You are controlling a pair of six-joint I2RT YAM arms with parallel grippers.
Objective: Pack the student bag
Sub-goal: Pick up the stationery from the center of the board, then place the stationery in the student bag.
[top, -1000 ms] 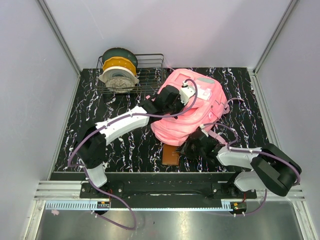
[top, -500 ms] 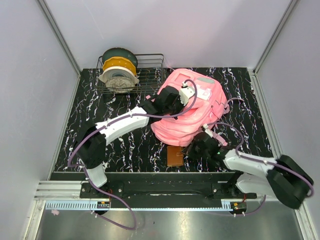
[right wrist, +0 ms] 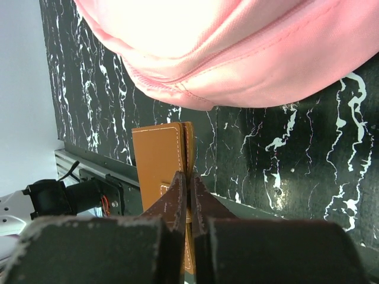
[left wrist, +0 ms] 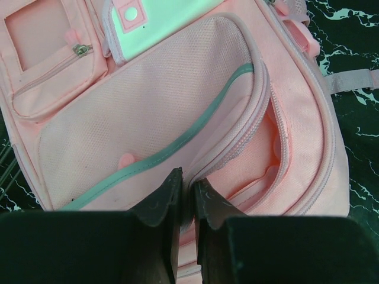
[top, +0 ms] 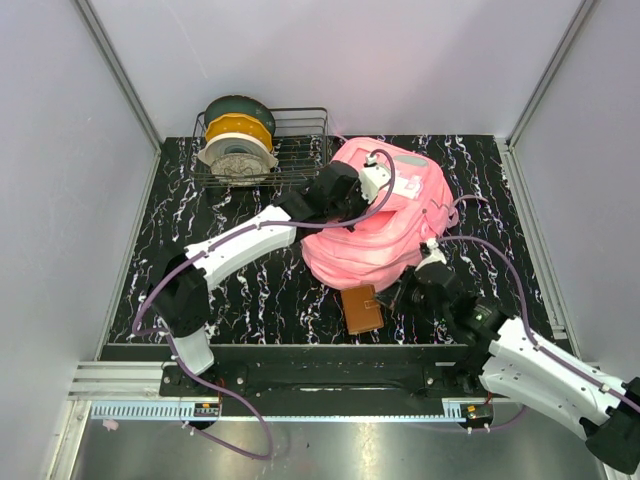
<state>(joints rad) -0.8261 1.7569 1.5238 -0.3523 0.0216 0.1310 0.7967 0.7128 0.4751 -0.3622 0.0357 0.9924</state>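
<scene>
Brown wallet (top: 361,308) shifted right, right pincer (right wrist: 188,180) clenched on it, left pincer (left wrist: 186,180) pinching student bag (top: 412,200), basket (top: 305,160) behind

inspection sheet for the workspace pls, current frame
Surface: black table, white-veined, level.
Job's things: student bag lying mid-table, one zip compartment gaping; brown wallet by its near edge, outside the bag.
Clutter: wire basket at far left, holding dishes.
Grippers: left gripper pinching the bag's zip edge; right gripper shut on the wallet's edge.
Cables: purple cables run along both arms; the left arm's loops over the bag.
Surroundings: pale walls, metal frame rails; nothing else seen.
</scene>
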